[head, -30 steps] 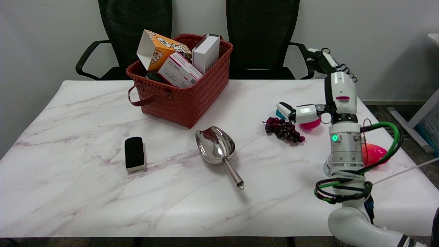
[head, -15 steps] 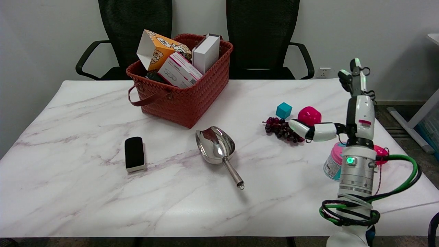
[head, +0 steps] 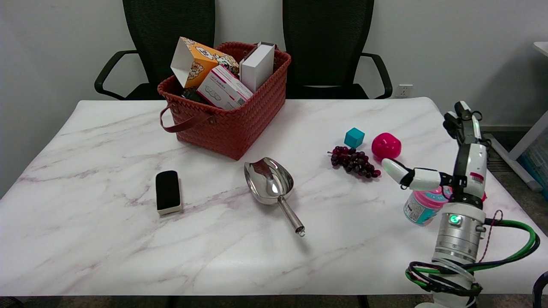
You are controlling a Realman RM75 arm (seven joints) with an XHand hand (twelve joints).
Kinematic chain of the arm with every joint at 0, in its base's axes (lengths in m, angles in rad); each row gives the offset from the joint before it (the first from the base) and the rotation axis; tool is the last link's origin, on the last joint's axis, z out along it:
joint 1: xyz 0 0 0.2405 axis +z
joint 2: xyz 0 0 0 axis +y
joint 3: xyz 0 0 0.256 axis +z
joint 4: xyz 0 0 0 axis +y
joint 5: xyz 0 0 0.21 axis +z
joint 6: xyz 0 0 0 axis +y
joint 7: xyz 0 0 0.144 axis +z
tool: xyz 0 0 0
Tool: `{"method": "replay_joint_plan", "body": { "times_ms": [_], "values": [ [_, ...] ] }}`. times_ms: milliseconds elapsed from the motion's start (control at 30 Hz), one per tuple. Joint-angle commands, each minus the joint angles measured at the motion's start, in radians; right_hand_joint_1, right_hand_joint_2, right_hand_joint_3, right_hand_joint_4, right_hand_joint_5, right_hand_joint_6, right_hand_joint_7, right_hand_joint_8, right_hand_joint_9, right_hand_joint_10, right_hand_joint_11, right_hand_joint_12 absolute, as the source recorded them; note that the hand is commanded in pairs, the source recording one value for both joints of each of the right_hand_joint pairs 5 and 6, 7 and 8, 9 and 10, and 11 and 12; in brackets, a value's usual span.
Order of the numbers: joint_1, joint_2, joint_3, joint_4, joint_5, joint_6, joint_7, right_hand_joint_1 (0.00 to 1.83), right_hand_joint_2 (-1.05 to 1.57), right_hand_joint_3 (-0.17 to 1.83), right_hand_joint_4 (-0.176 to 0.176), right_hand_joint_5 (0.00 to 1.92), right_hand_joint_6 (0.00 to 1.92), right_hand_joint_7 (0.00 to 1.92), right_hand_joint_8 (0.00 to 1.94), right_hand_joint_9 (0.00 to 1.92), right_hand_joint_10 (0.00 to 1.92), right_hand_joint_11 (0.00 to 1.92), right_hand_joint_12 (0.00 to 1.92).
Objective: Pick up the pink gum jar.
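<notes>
**Hand poised over the gum jar**

Right now the right hand (head: 449,171) hangs spread and empty just above the pink gum jar (head: 421,207), thumb pointing to nine o'clock. The jar stands near the table's (head: 128,239) right edge, so a clumsy close could tip it or knock it off. Grapes (head: 354,161) lie at ten o'clock; open marble lies at eight.
</notes>
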Motion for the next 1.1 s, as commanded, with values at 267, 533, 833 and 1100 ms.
{"method": "replay_joint_plan", "body": {
  "times_ms": [267,533,833,1100],
  "values": [
    [-0.021,0.004,0.005,-0.179,0.159,0.081,0.260,1.11,-0.16,0.73,0.000,0.34,0.34,0.51,0.51,0.49,0.49,0.42,0.42],
    [-0.025,0.001,-0.005,-0.221,0.184,0.078,0.299,1.11,-0.13,0.71,0.000,0.37,0.37,0.53,0.53,0.51,0.51,0.43,0.43],
    [-0.031,-0.004,-0.043,-0.208,0.184,0.074,0.299,1.11,-0.08,0.70,0.000,0.39,0.39,0.57,0.57,0.55,0.55,0.45,0.45],
    [-0.033,-0.032,-0.066,-0.215,0.184,0.045,0.299,1.10,0.01,0.70,0.000,0.43,0.43,0.60,0.60,0.56,0.56,0.47,0.47]
  ]
}}
